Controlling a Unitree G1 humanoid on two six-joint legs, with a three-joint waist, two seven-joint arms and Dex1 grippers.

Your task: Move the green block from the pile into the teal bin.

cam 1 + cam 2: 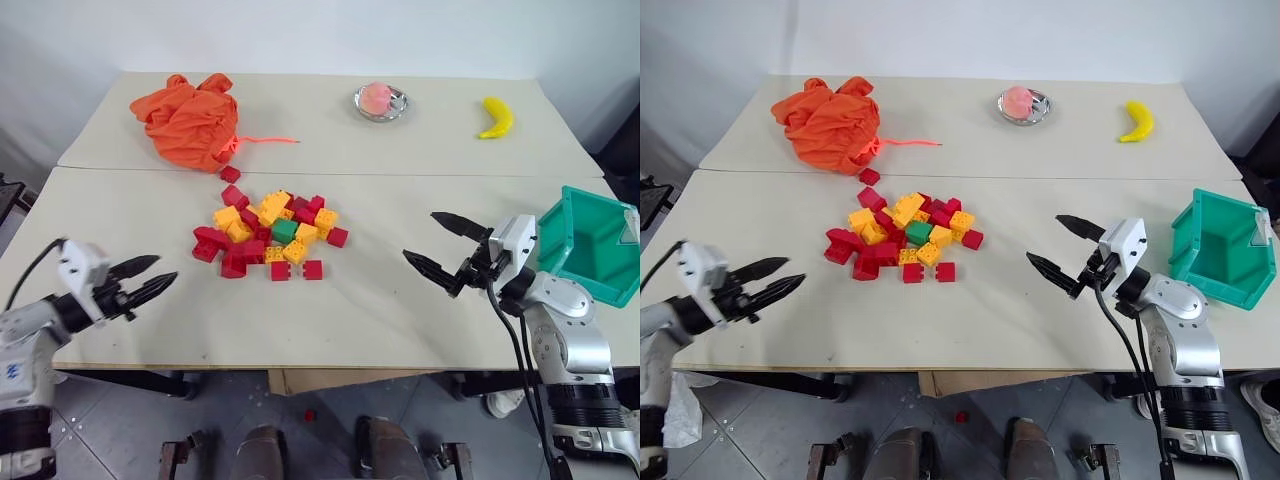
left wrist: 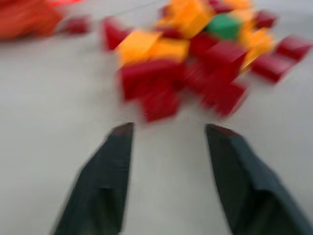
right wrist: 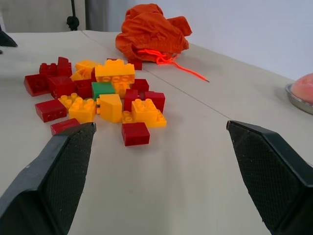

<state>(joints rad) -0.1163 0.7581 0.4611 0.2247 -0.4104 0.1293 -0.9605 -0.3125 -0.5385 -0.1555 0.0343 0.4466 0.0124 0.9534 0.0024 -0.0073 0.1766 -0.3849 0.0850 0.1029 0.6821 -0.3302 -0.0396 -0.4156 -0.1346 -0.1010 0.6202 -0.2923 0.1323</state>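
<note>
The green block [image 1: 285, 230] lies near the middle of the pile [image 1: 262, 238] of red and yellow bricks at the table's centre, with bricks touching it on several sides. At the table's right edge stands the teal bin [image 1: 598, 252], tilted with its mouth toward the pile. My left gripper [image 1: 167, 268] hovers low over the table's left front, pointing at the pile from a short way off; its fingers are open and hold nothing. Between the pile and the bin my right gripper [image 1: 418, 234] is wide open and empty, also facing the pile.
An orange cloth bundle [image 1: 190, 120] with a trailing cord sits at the back left. A metal dish [image 1: 381, 101] holding a pink thing and a banana [image 1: 497, 117] lie at the back. One red brick [image 1: 230, 174] lies apart behind the pile.
</note>
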